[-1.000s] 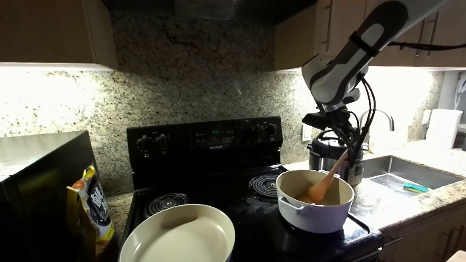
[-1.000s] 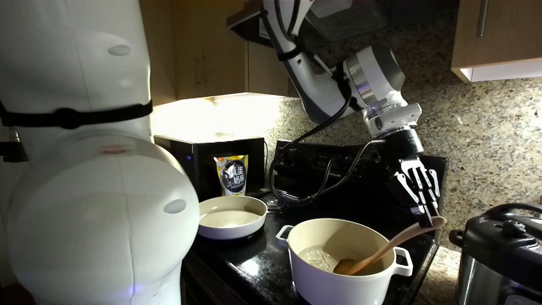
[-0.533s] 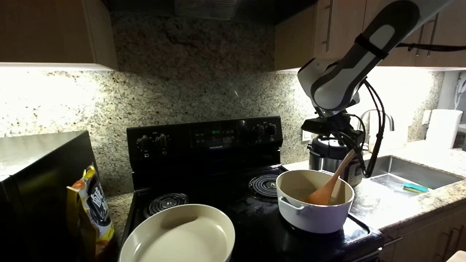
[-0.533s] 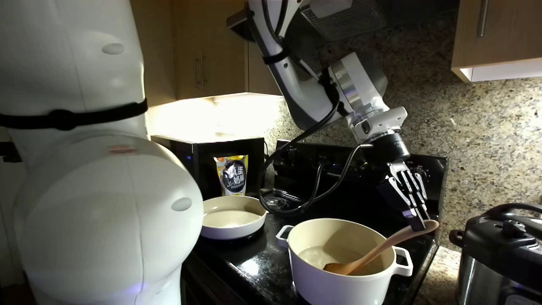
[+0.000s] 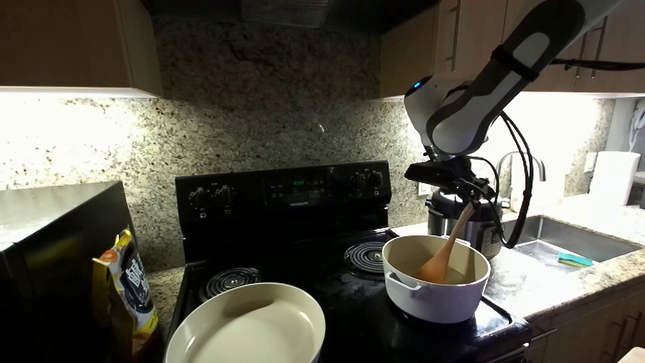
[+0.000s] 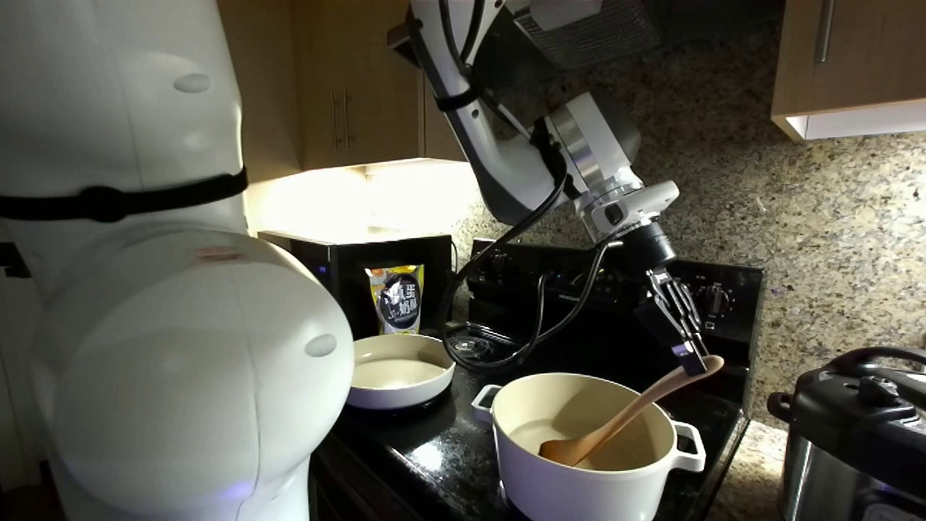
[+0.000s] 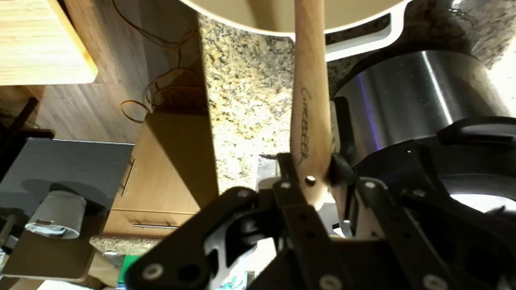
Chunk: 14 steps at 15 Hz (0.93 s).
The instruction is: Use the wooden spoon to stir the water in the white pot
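Note:
The wooden spoon point(image 6: 629, 412) leans across the white pot point(image 6: 579, 492), its bowl low inside against the near wall and its handle rising over the rim between the pot's middle and one side handle. My gripper point(image 6: 696, 360) is shut on the upper end of that handle, above and beside the pot. In the wrist view the fingertips of the gripper point(image 7: 312, 165) press both sides of the spoon handle point(image 7: 309, 100), near its small hole. Water point(image 6: 532, 433) shows faintly as a tan surface round the spoon's bowl. The same grip appears in an exterior view, with the spoon point(image 5: 443, 254) tilted.
A black-and-steel cooker point(image 6: 861, 434) stands close beside the pot, just behind the gripper in an exterior view point(image 5: 473, 227). A shallow cream dish point(image 5: 252, 327) sits on the stove point(image 5: 347, 312). The control panel point(image 5: 282, 186) rises behind. Cables point(image 6: 542, 325) hang from the arm.
My gripper has carried the spoon's handle end leftward and a little higher in an exterior view. The spoon's bowl has swept left inside the pot. The pot has stayed put.

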Tool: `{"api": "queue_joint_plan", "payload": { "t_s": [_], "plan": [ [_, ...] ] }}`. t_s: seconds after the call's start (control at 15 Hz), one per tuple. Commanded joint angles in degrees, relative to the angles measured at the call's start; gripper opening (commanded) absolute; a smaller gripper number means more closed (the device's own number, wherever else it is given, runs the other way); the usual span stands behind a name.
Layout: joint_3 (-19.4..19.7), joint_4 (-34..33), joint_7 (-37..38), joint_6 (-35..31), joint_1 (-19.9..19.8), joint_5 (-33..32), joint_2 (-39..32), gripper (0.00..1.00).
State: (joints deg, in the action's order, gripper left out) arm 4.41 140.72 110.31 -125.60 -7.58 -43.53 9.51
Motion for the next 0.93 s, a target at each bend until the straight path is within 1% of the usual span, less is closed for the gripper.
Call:
{"api": "queue_joint_plan", "payload": {
  "t_s": [0.0, 0.13, 0.4, 0.6, 0.87],
  "plan": [
    [1.15, -0.95, -4.28, -5.02, -0.41, 1.89, -0.08, 0.1],
    [1.39, -1.95, -4.01, -5.37, -0.79, 1.99, -0.88, 0.1],
    [1.85, -2.41, -2.14, -3.21, -1.78, 0.44, -1.31, 0.1],
    [2.73, -0.63, -1.87, -2.36, -2.99, -1.23, -0.13, 0.1],
    [3.52, 2.44, -4.49, -3.05, -3.54, -2.19, 1.25, 0.1]
  ]
}}
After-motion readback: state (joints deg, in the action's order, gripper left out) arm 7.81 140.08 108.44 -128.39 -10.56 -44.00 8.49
